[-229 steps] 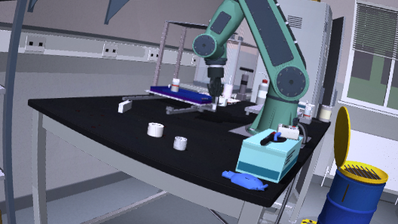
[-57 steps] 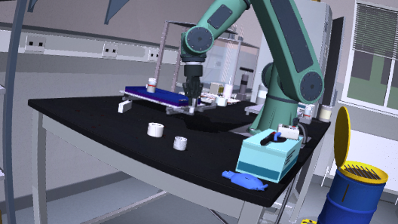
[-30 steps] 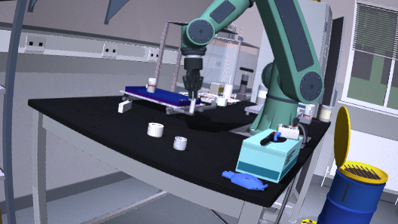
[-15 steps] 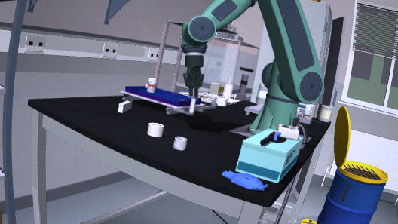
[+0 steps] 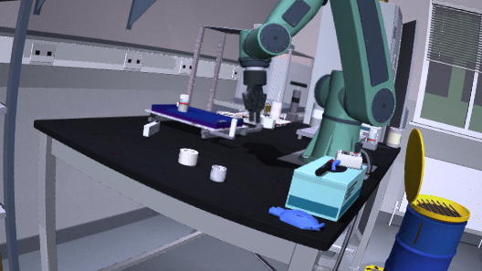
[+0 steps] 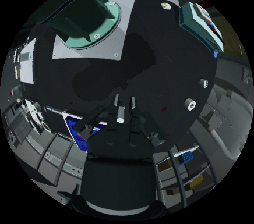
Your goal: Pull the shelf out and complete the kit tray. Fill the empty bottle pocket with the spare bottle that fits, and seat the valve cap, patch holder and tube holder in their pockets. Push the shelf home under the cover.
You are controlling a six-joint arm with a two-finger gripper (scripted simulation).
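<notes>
The blue kit tray point(image 5: 196, 117) sits on a grey shelf at the far side of the black bench, in front of a tall wire frame. A white bottle with a red band point(image 5: 183, 103) stands at the tray's far left end. A white upright handle post point(image 5: 233, 127) stands at the shelf's front edge. In the wrist camera the white post point(image 6: 120, 115) lies between the fingers. A small white block point(image 5: 151, 129) lies on the bench left of the shelf. Two white rings point(image 5: 188, 157) point(image 5: 218, 173) lie on the bench nearer the front. My gripper point(image 5: 254, 116) is above the shelf's right end, open and holding nothing.
The arm's green base point(image 5: 337, 120) stands right of the shelf. A light blue box point(image 5: 327, 186) sits near the bench's right front corner, with a blue object point(image 5: 296, 218) in front of it. Small bottles point(image 5: 275, 109) stand behind the shelf. A blue bin point(image 5: 426, 230) stands on the floor.
</notes>
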